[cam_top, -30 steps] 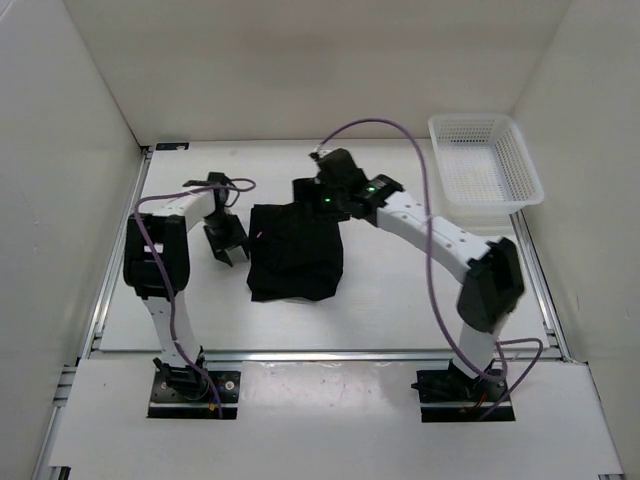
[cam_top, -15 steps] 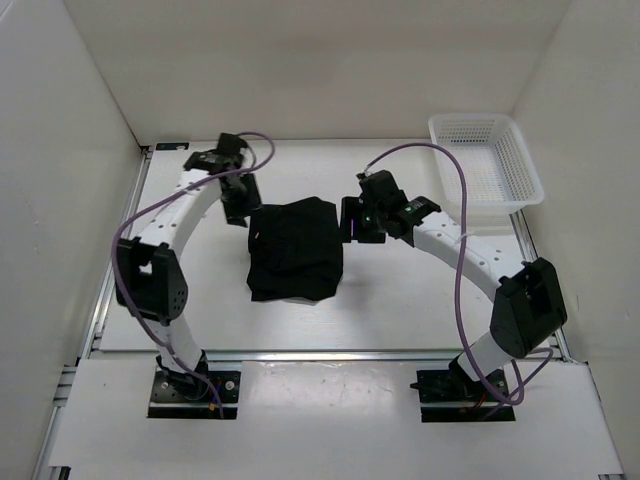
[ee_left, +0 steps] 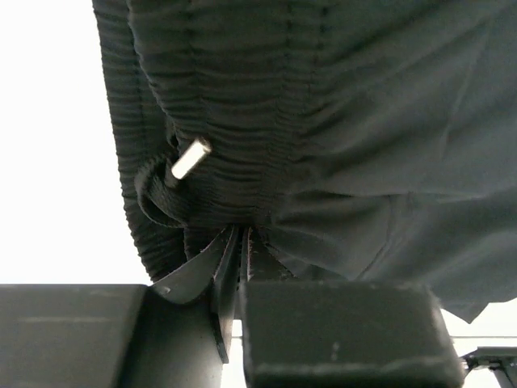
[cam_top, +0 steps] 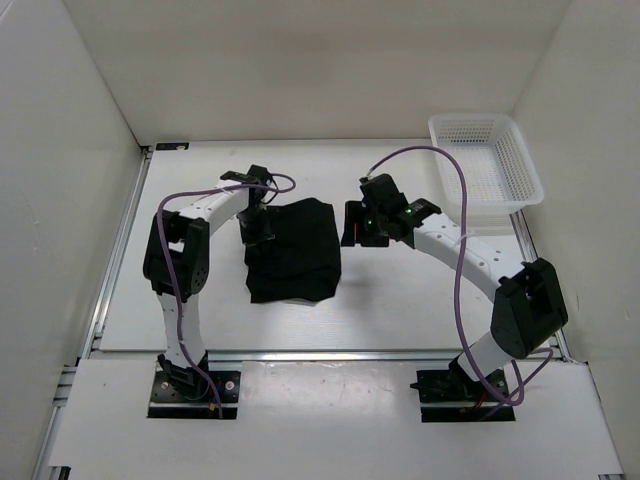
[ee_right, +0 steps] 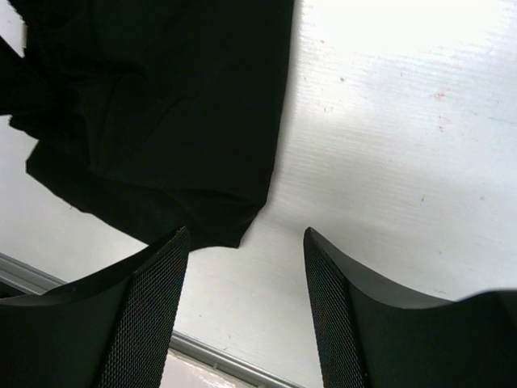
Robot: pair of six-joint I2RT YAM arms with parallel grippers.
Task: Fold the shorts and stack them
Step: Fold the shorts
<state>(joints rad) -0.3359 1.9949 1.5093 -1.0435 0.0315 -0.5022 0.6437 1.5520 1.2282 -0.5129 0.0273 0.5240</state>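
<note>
The black shorts (cam_top: 295, 252) lie folded into a rough square in the middle of the table. My left gripper (cam_top: 256, 228) is at their upper left edge, shut on the gathered waistband (ee_left: 242, 162); fabric is pinched between the jaws of the left gripper (ee_left: 242, 242). A drawstring loop with a pale metal tip (ee_left: 190, 158) hangs just above the jaws. My right gripper (cam_top: 352, 225) hovers just off the right edge of the shorts, open and holding nothing. In the right wrist view the shorts (ee_right: 161, 105) fill the upper left, and bare table shows between the fingers of the right gripper (ee_right: 246, 242).
A white mesh basket (cam_top: 484, 203) stands at the back right of the table. White walls close in the left, back and right sides. A metal rail (cam_top: 330, 353) runs along the near edge of the table.
The left arm swung in from the back left to the shorts' left edge and closed on the waistband. The right gripper drew back off the shorts to their right side and narrowed a little.
</note>
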